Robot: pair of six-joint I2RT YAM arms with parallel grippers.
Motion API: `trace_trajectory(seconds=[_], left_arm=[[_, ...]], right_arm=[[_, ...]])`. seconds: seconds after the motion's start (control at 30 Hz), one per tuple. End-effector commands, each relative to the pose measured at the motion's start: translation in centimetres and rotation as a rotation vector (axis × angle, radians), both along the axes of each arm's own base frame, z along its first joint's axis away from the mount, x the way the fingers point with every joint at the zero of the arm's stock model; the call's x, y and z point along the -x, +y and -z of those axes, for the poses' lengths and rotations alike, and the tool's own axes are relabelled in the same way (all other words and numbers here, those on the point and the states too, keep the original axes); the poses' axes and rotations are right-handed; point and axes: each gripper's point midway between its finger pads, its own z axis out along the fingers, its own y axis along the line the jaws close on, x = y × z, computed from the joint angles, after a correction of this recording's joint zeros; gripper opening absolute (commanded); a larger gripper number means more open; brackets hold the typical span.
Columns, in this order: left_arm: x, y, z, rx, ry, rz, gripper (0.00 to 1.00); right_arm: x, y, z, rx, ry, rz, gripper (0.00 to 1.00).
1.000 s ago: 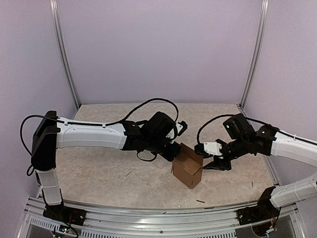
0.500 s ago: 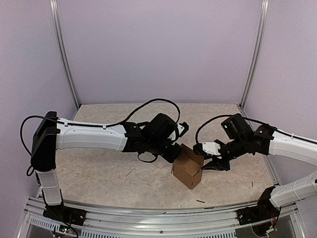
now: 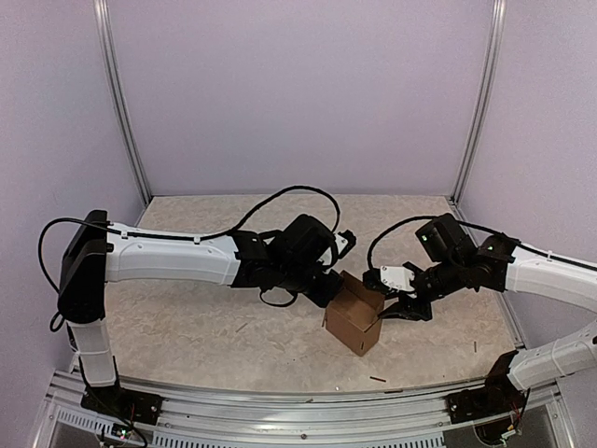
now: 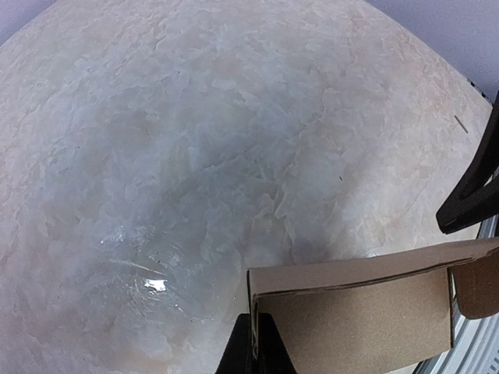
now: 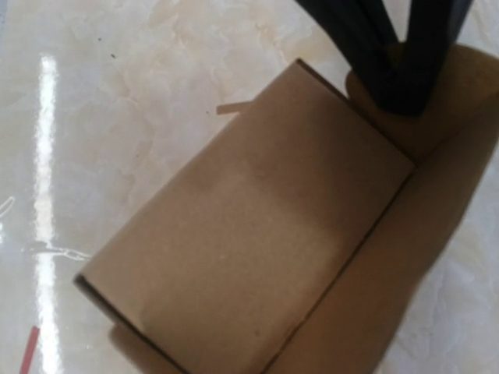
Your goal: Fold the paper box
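**Reader:** Panel A, overhead view. Where is the paper box?

**Arm:** The paper box (image 3: 353, 322) stands on the desk (image 3: 187, 327), right of centre and toward the near edge. It lies between my two arms, with one corner turned to the front. Its top is open and a flap rises on the far side. A dark stick-like scrap (image 3: 377, 379) lies on the desk in front of it, well apart from it.

**Reader:** Panel B, left wrist view. What is your left end effector doing?

**Arm:** My left end effector (image 4: 253, 347) is clamped tight on the box, at the upper edge of its left wall. The cardboard edge runs straight up out of my pinched fingers. From there the brown panel extends to the right.

**Reader:** Panel C, right wrist view. And the right one?

**Arm:** My right end effector (image 5: 398, 86) sits at the right side of the box, over a rounded flap (image 5: 460, 93). A broad plain panel fills most of that view. My two dark fingers converge toward their tips against the flap. I cannot tell whether they pinch the cardboard or only rest at it.

**Reader:** Do the two end effectors touch?

**Arm:** No. They are near each other, with the box top between them.
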Motion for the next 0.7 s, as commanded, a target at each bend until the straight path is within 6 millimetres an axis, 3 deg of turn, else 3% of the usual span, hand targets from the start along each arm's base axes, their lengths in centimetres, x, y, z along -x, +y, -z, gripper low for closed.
trace_trajectory(seconds=[0.0, 0.67], left_arm=[[0.62, -0.21, 0.76, -0.025, 0.005, 0.012, 0.0], [1.58, 0.12, 1.54, 0.007, 0.046, -0.024, 0.0]], right_arm=[[-0.26, -0.03, 0.17, 0.002, -0.002, 0.004, 0.4], [0.14, -0.45, 0.51, 0.009, -0.011, -0.002, 0.41]])
